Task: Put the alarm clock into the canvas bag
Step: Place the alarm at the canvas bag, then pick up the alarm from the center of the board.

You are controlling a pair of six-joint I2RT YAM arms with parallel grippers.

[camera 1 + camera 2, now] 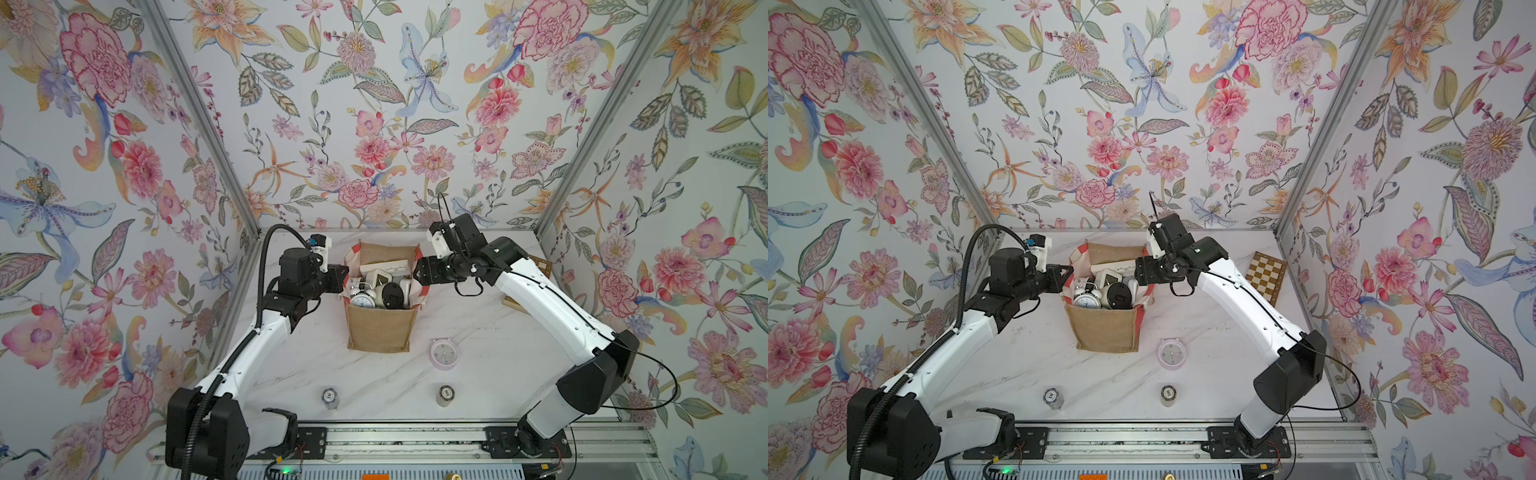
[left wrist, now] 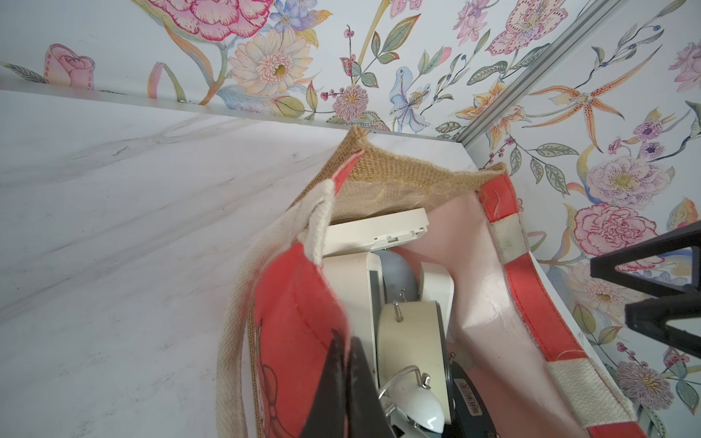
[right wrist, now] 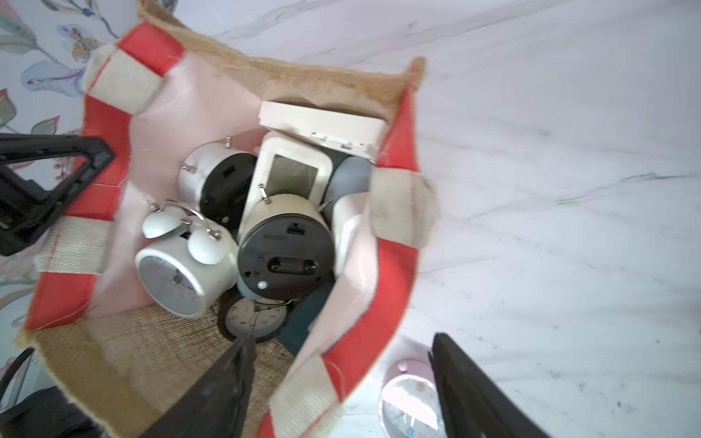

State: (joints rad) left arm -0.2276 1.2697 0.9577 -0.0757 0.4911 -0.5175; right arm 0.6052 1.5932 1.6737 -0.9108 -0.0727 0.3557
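Note:
The canvas bag (image 1: 380, 328) (image 1: 1104, 328) stands upright mid-table with its mouth held wide, and several clocks lie inside. A pink round alarm clock (image 1: 444, 353) (image 1: 1171, 353) (image 3: 411, 402) lies face up on the marble, right of the bag's front. My left gripper (image 1: 344, 276) (image 2: 347, 341) is shut on the bag's red striped left side panel (image 2: 296, 295). My right gripper (image 1: 417, 272) (image 3: 341, 341) is open and straddles the right side panel (image 3: 379, 303), one finger inside the bag and one outside above the pink clock.
A chessboard (image 1: 1266, 276) lies flat at the back right behind the right arm. Two small cylinders (image 1: 330, 397) (image 1: 445, 395) stand near the front edge. Floral walls close in on three sides, and a metal rail (image 1: 415, 444) runs along the front.

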